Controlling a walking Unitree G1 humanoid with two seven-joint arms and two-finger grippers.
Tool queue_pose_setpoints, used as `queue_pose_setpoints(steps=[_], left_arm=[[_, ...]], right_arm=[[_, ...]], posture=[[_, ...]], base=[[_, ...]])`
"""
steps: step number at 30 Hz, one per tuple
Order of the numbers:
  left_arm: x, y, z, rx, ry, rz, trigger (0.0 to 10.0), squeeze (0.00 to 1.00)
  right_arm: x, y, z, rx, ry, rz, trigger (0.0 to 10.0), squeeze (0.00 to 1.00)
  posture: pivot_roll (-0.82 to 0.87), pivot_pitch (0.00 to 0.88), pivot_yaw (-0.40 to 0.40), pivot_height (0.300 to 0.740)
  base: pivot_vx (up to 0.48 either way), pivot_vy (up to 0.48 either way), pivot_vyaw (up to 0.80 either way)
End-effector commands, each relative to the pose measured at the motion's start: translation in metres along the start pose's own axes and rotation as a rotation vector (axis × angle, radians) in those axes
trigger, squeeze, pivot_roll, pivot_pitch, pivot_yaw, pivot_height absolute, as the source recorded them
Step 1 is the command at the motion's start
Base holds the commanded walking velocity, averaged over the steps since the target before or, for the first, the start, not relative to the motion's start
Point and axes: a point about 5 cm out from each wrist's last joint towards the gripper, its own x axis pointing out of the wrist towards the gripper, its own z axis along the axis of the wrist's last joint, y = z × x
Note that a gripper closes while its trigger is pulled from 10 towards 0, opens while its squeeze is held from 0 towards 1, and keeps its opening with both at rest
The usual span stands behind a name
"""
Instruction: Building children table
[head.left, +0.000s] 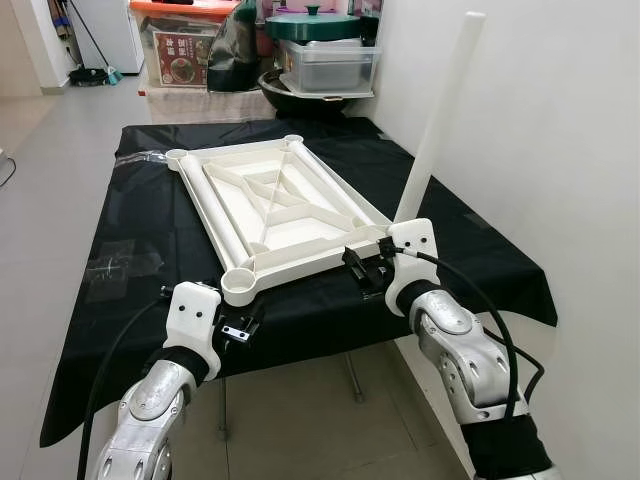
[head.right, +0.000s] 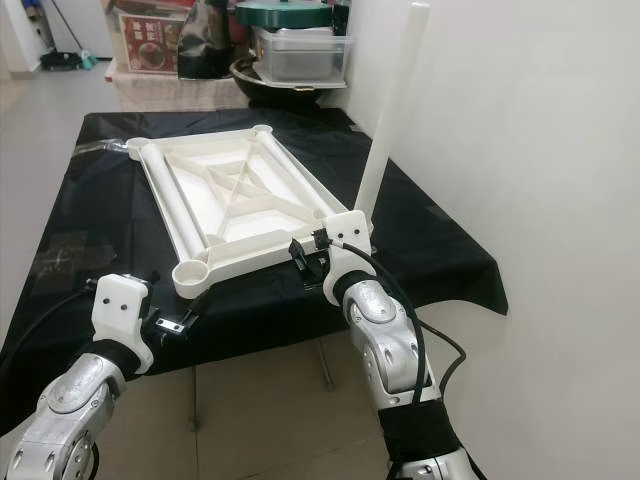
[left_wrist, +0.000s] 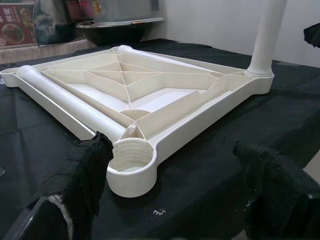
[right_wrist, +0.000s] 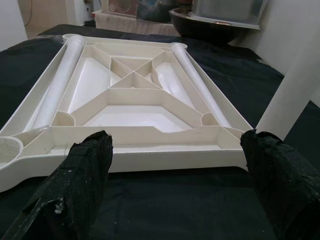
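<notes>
A cream plastic tabletop (head.left: 270, 205) lies upside down on a table draped in black cloth (head.left: 130, 230). One white leg (head.left: 435, 120) stands upright in its near right corner. Two more legs lie loose inside the frame, one along each long side (right_wrist: 60, 85) (right_wrist: 197, 90). The near left corner socket (left_wrist: 131, 156) stands empty, its inner thread showing. My left gripper (head.left: 240, 328) hovers open just in front of that socket, holding nothing. My right gripper (head.left: 367, 268) is open at the near edge, just left of the upright leg's base (right_wrist: 295, 95).
A white wall (head.left: 560, 150) runs close along the table's right side. Behind the table stand a dark wok (head.left: 300, 95), a lidded clear box (head.left: 330, 60) and a storage bin (head.left: 180, 45). Bare floor (head.left: 50, 180) lies to the left. The table's front edge is just below both grippers.
</notes>
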Motion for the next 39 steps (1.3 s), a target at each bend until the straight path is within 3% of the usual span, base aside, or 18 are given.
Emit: queue_pose_setpoints(steps=[1,4,16,23,39], left_arm=[[0.001,-0.001,-0.001,-0.010,0.014,-0.008,10.0,0.00],[0.001,-0.001,-0.001,-0.012,0.015,-0.010,10.0,0.00],[0.001,-0.003,-0.001,-0.002,0.015,-0.017,10.0,0.00],[0.000,-0.003,0.000,0.006,0.010,-0.022,10.0,0.00],[0.000,-0.004,0.001,0.005,0.003,-0.024,10.0,0.00]], right_arm=[[-0.002,-0.006,-0.002,0.004,-0.002,-0.030,10.0,0.00],[-0.002,-0.007,-0.002,0.006,0.001,-0.032,10.0,0.00],[-0.002,-0.009,-0.003,0.028,0.017,-0.036,10.0,0.00],[-0.004,-0.021,-0.004,0.049,0.017,-0.125,10.0,0.00],[-0.003,-0.023,-0.003,0.048,0.012,-0.146,10.0,0.00]], posture=[[0.10,0.000,-0.112,0.740],[0.10,0.000,-0.112,0.740],[0.10,0.000,-0.111,0.740],[0.10,0.000,-0.107,0.740],[0.10,0.000,-0.115,0.740]], base=[[0.000,0.000,0.00],[0.000,0.000,0.00],[0.000,0.000,-0.80],[0.000,0.000,-0.80],[0.000,0.000,-0.80]])
